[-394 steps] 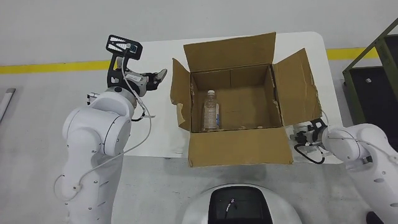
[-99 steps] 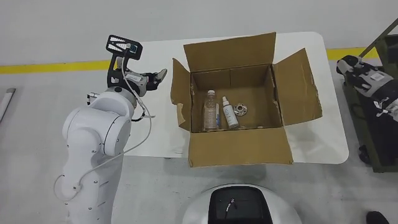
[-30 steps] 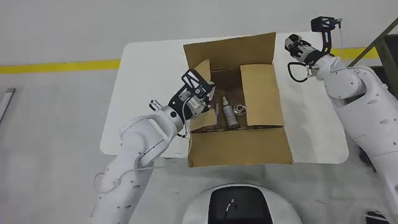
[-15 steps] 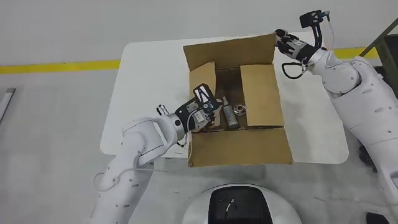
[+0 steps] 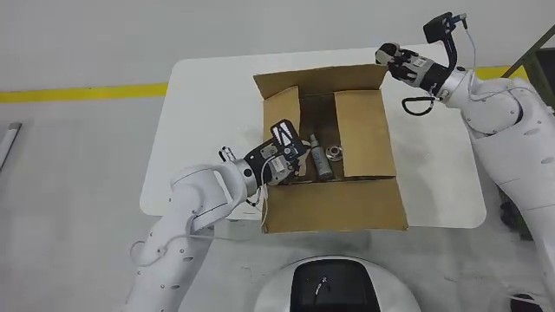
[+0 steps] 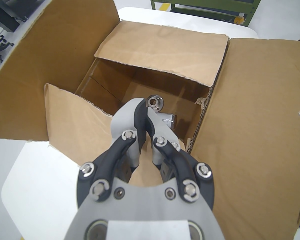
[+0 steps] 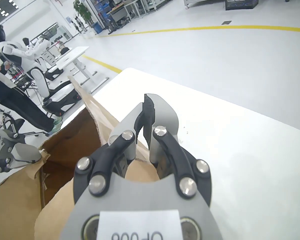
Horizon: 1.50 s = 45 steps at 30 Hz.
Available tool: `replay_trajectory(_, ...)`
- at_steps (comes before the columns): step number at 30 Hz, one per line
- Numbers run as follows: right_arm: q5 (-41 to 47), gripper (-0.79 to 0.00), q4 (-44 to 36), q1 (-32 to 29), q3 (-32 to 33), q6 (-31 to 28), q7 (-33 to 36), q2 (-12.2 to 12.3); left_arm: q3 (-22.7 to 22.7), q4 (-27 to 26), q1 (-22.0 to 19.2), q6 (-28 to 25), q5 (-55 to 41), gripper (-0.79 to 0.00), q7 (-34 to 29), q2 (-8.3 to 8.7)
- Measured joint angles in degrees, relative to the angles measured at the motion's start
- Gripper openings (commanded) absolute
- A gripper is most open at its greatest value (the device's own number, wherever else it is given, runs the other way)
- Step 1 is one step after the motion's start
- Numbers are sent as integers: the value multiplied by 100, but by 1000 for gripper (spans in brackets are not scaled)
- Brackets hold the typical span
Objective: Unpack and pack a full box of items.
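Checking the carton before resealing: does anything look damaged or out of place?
Yes. The cardboard box has ragged, torn edges on both folded-in side flaps, with frayed corrugation at one corner. The small bottle and metal part inside lie loose on the bottom.

The left hand hides most of the small bottle and part of the metal flange inside the cardboard box, whose near flap the picture's edge cuts off.
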Motion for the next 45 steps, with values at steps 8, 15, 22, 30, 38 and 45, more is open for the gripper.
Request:
replay_trajectory(8,-177,-785,-381,-281,208,39,77,95,-154,-128,-69,295,169,-785,71,21)
replay_trajectory(15,-153,-785,-464,-341,250,50,112,124,-612,-317,-85,757,56,-785,-195,68)
replay_trajectory(22,-89,-785,-474,-290,207,98,96,122,-414,-47,-132,768,458,-785,-403,74)
replay_trajectory(30,402,-785,-471,-228,120,211,450,107,28,161,-195,768,463,-785,-306,16)
replay_trajectory(38,401,-785,-445,-130,113,204,578,128,165,225,-191,778,424,-785,-384,0)
replay_trajectory(45,428,-785,-378,14,-8,167,569,107,236,297,-221,669,430,-785,-481,-2)
